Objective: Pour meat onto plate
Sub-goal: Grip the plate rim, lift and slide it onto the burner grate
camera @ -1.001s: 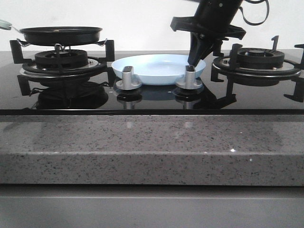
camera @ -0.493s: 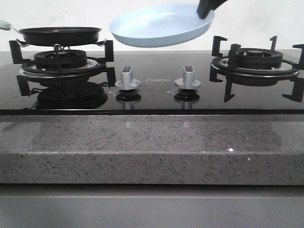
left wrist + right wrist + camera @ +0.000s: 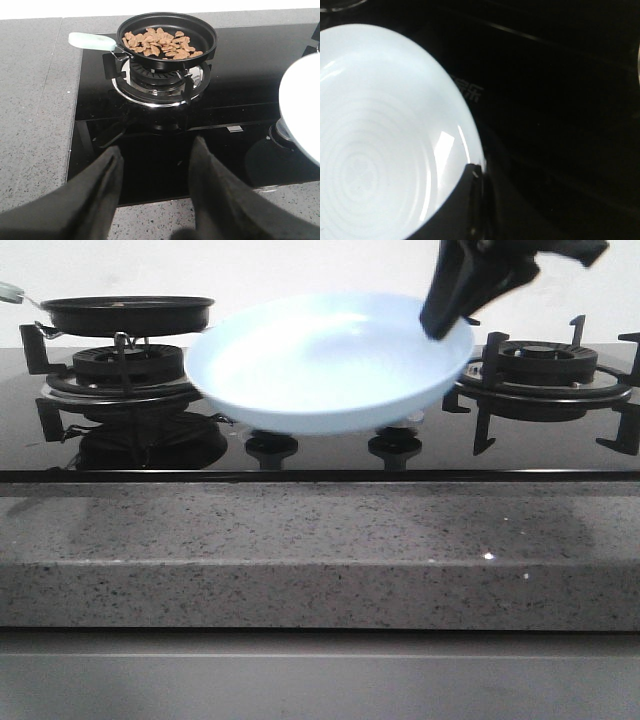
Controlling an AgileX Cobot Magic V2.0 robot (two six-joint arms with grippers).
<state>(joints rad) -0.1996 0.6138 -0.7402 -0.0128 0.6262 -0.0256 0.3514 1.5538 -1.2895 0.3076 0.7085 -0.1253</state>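
My right gripper is clamped on the right rim of the plate, holding it in the air over the middle of the hob, tilted toward the near side. My left gripper hangs spread apart, holding nothing. The meat lies in the frying pan on the far-left burner

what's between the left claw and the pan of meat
In the left wrist view, only bare black glass cooktop and the burner grate under the pan lie ahead of the open left claw.
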